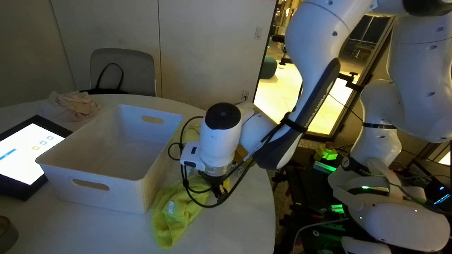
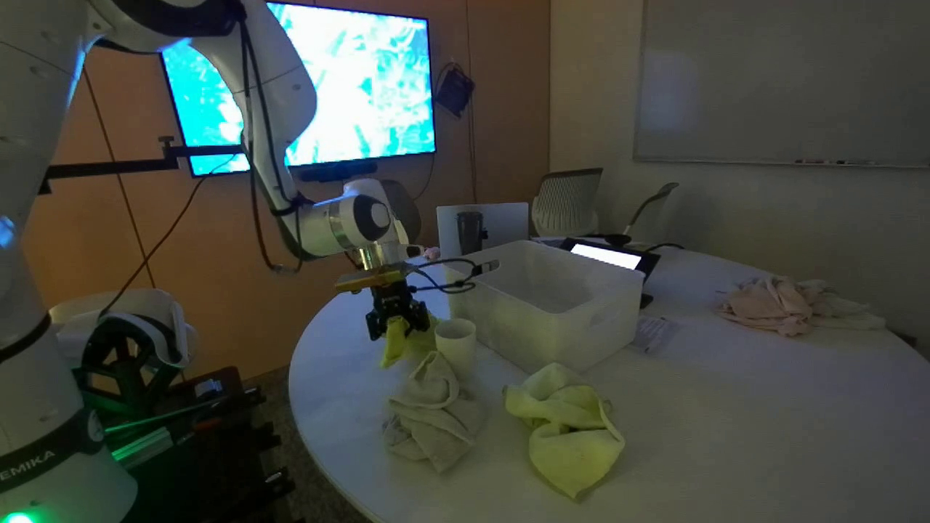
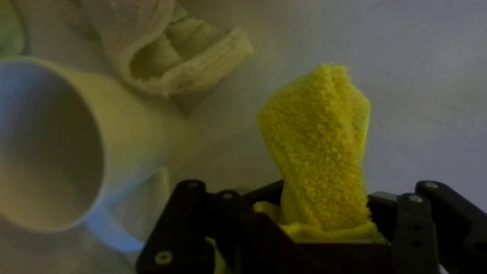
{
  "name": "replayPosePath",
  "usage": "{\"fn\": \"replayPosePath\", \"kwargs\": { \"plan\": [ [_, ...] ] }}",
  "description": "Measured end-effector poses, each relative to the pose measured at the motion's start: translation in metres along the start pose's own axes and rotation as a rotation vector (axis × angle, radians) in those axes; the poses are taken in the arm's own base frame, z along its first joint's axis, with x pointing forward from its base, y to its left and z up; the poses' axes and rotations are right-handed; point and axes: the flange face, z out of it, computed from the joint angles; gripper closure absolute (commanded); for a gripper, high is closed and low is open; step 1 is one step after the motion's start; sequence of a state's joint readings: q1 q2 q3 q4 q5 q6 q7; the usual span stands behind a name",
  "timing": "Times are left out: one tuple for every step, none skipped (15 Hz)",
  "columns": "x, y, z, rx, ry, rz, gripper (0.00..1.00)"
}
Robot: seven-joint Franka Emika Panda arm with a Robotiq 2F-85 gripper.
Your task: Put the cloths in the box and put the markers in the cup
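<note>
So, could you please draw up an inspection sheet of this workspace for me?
Surface: round white table, dimly lit.
Containers: white box, no cloth seen inside; white mug, upright beside it, no marker seen inside.
Cloths: beige cloth near the white mug; yellow-green cloth by the white box; pink cloth and off-white cloth together, farther across.
Markers: nothing seen near the white mug.
Clutter: lit tabletop display beside the white box; dark tumbler.
Grippers: the gripper is closed on a yellow terry cloth, outside the white box.
Cables: black cable loops close by the gripper in an exterior view.
Surroundings: wall-mounted TV, switched on; whiteboard; grey chair.
</note>
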State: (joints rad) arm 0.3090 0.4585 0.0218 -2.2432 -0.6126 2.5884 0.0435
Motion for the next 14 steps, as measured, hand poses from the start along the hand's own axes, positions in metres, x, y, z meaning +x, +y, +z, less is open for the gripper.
{"fn": "replayPosePath", "kwargs": {
  "plan": [
    [0.002,-0.002,-0.021,-0.047,0.028,0.003,0.99],
    [0.004,-0.004,-0.043,-0.093,0.056,0.010,0.99],
    [0.005,-0.006,-0.067,-0.141,0.083,0.022,0.99],
    [0.006,-0.006,-0.091,-0.188,0.109,0.043,0.99],
    [0.006,-0.005,-0.115,-0.230,0.133,0.067,0.99],
    [0.005,-0.004,-0.139,-0.268,0.157,0.095,0.99],
    [0.003,-0.003,-0.164,-0.303,0.181,0.129,0.99],
    [0.001,-0.003,-0.189,-0.331,0.205,0.168,0.99],
    [-0.002,-0.003,-0.211,-0.354,0.228,0.209,0.99],
    [-0.004,-0.003,-0.233,-0.375,0.250,0.253,0.99],
    [-0.008,-0.003,-0.252,-0.405,0.260,0.285,0.99],
    [-0.011,-0.002,-0.267,-0.426,0.267,0.331,0.99],
    [-0.013,-0.001,-0.280,-0.441,0.276,0.381,0.99],
    [-0.015,-0.002,-0.289,-0.437,0.279,0.373,0.99]
  ]
}}
